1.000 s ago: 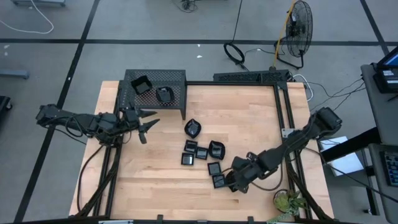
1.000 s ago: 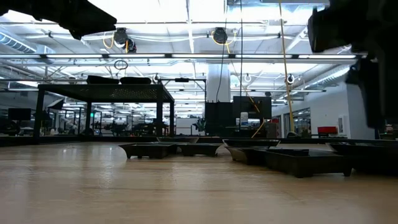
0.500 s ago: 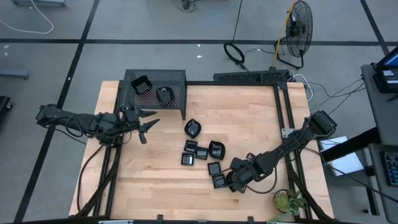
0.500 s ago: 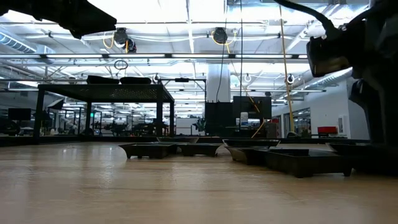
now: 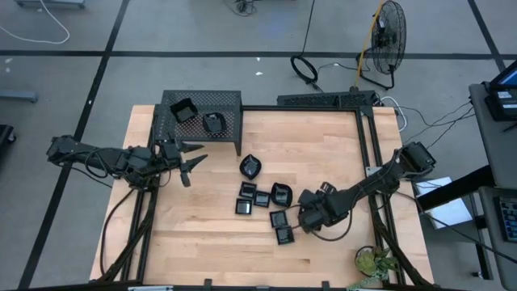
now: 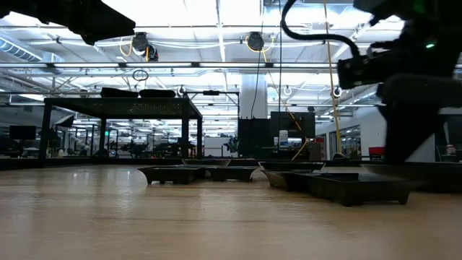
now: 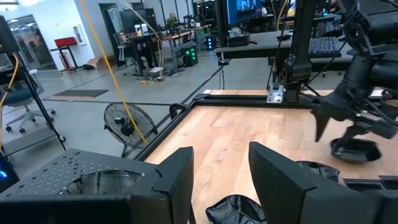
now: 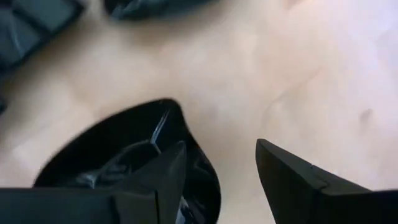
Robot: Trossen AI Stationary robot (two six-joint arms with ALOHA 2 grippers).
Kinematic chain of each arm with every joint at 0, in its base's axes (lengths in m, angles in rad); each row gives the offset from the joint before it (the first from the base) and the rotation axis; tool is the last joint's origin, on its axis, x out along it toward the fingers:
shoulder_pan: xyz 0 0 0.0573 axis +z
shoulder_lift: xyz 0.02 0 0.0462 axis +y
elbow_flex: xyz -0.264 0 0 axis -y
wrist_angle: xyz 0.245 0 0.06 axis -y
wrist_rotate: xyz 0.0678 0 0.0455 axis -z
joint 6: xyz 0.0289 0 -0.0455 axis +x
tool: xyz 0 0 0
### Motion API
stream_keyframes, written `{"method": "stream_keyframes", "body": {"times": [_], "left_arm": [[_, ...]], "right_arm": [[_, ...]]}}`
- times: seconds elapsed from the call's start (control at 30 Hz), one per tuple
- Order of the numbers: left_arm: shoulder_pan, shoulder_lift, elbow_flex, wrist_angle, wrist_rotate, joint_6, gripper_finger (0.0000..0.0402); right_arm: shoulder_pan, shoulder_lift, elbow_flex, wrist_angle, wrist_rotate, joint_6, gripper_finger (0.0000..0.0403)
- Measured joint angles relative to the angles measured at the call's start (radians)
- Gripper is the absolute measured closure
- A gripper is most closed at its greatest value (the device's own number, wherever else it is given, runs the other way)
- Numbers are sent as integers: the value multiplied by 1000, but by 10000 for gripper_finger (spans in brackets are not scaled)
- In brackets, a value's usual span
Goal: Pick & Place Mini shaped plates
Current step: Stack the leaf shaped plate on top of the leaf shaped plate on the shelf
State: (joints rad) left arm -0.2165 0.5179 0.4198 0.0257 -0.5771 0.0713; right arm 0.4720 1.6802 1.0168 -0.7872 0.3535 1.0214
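From above, your mini shaped plates [image 5: 262, 198] cluster mid-table, two more on the mesh rack [image 5: 202, 117] at 11 o'clock. Only the right wrist view shows the right gripper [image 8: 214, 180] open over a round plate's [image 8: 124, 155] rim. The left gripper [image 5: 190, 162], at 9 o'clock, hangs open and empty; no lettering is readable.

Both arms are dark, built of jointed segments with black cables along them. Each gripper has two flat, matte black fingers [image 7: 277, 174].
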Motion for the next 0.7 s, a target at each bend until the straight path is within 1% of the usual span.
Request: {"method": "stream_keyframes", "body": {"times": [0.07, 0.13, 0.2, 0.33, 0.5, 0.7], "left_arm": [[0, 0, 0, 0, 0, 2, 243], [0, 0, 0, 0, 0, 2, 243], [0, 0, 0, 0, 0, 2, 243], [0, 0, 0, -9, 0, 0, 243], [0, 1, 0, -17, 0, -5, 243], [0, 1, 0, -31, 0, -23, 243]], "right_arm": [[-19, 0, 0, -4, 61, -29, 227], [-39, 0, 0, -24, 76, -43, 232], [-59, -5, 0, -61, 38, -39, 234], [-82, -33, 0, -111, -85, -29, 232], [-70, -71, 0, -106, -96, -39, 232], [-65, -71, -24, -57, -123, -17, 232]]}}
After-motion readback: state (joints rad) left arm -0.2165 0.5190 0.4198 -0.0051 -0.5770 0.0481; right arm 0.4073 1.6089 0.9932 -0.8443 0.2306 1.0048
